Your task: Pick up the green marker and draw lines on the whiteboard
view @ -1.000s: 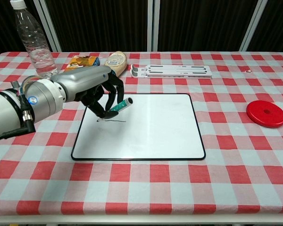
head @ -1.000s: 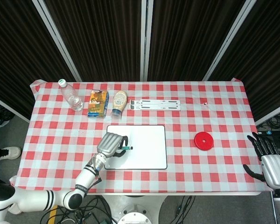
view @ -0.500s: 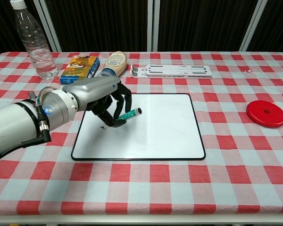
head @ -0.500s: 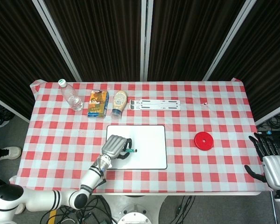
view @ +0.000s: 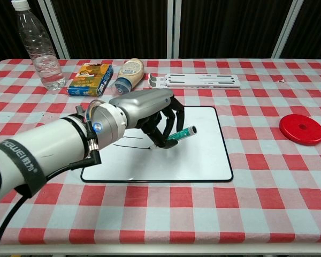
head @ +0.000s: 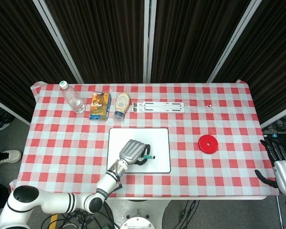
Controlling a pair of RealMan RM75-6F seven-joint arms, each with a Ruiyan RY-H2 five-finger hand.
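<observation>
The whiteboard (head: pixel 161 134) (view: pixel 203 160) lies flat at the table's middle front. My left hand (head: pixel 133 151) (view: pixel 148 109) is over its centre and grips the green marker (head: pixel 148 157) (view: pixel 181 134). The marker is tilted, its tip down on the board and its cap end pointing right. Two thin dark lines (view: pixel 129 141) run across the board to the left of the tip. My right hand (head: pixel 282 164) hangs off the table's right edge with its fingers spread and nothing in it; the chest view does not show it.
Along the back stand a water bottle (head: pixel 72 98) (view: pixel 38 45), a small box (head: pixel 99 105) (view: pixel 90 78), a squeeze bottle lying down (head: pixel 122 105) (view: pixel 129 72) and a white rack (head: pixel 158 106) (view: pixel 195 81). A red disc (head: pixel 209 143) (view: pixel 302 128) lies right of the board.
My left hand has swept rightward across the board with the marker, from its left edge to its centre, leaving a new dark line behind. The right hand has drifted slightly right.
</observation>
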